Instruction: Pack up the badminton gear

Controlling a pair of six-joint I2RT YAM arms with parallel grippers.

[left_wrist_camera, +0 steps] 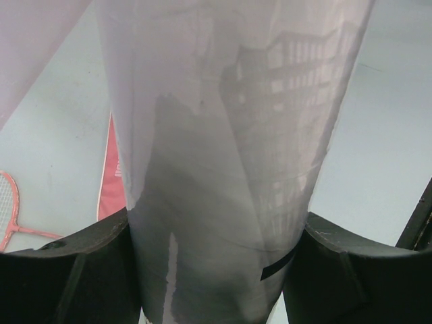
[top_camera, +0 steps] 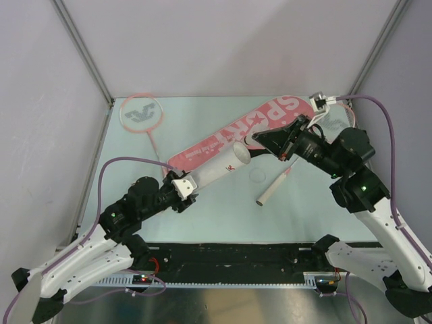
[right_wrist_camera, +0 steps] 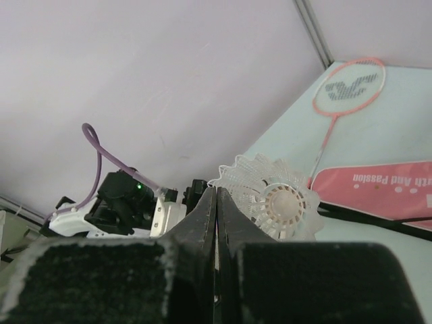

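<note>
My left gripper point(top_camera: 183, 186) point(left_wrist_camera: 216, 273) is shut on the lower end of the long white tube point(top_camera: 217, 170) point(left_wrist_camera: 223, 135), which slants up to an open mouth at the right. My right gripper point(top_camera: 259, 139) point(right_wrist_camera: 217, 191) is shut and pinches the skirt edge of the white shuttlecock point(right_wrist_camera: 273, 202) just beside that mouth. Behind the tube lies the pink "SPORT" bag point(top_camera: 270, 118) point(right_wrist_camera: 381, 189) point(left_wrist_camera: 108, 179). One pink racket point(top_camera: 142, 113) point(right_wrist_camera: 349, 82) lies at the far left. The other racket's white handle point(top_camera: 271, 190) lies near the table's middle, its head mostly hidden by the right arm.
A faint clear ring point(top_camera: 258, 176) lies on the table between the tube mouth and the loose handle. Frame posts point(top_camera: 84, 50) and grey walls close in the back and sides. A black rail point(top_camera: 236, 253) runs along the near edge.
</note>
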